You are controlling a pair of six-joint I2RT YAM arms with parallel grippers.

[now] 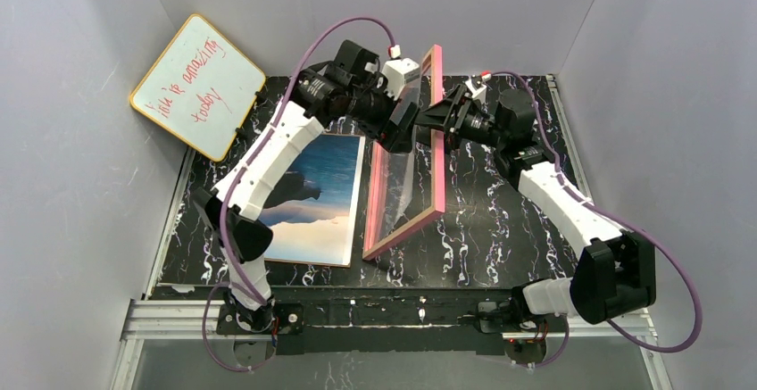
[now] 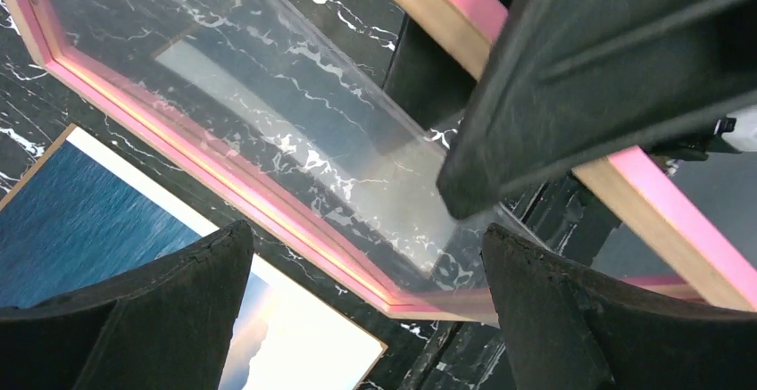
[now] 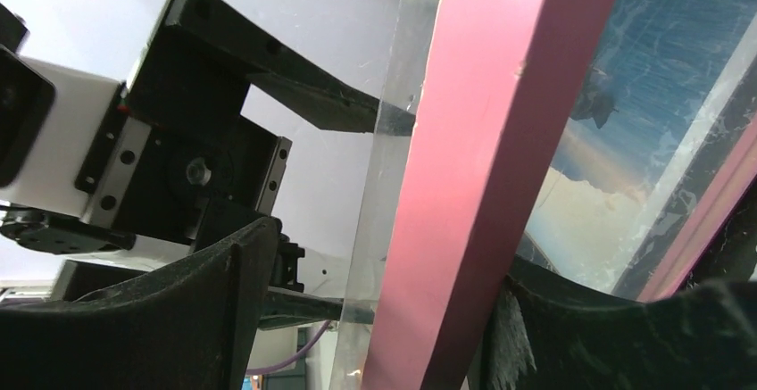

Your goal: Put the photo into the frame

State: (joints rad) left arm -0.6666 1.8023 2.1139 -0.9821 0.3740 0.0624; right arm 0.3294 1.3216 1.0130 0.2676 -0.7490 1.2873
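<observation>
The pink frame [image 1: 439,176] stands on its long edge on the black marbled mat, tilted, with its clear pane toward the left. Flat on the mat to its left lies the photo [image 1: 326,194], sea and pale sky face up, partly under the left arm. My left gripper [image 1: 399,127] hangs open beside the upper part of the pane. In the left wrist view its fingers spread wide above the frame [image 2: 223,176] corner and the photo [image 2: 80,220]. My right gripper [image 3: 388,256] straddles the frame's pink rail [image 3: 482,167]: the right finger touches it, the left finger stands apart.
A yellow-edged whiteboard [image 1: 198,85] with red writing leans against the left wall at the back. Grey walls close in the mat [image 1: 500,220] on three sides. The right gripper's finger [image 2: 580,78] crosses the left wrist view over the frame.
</observation>
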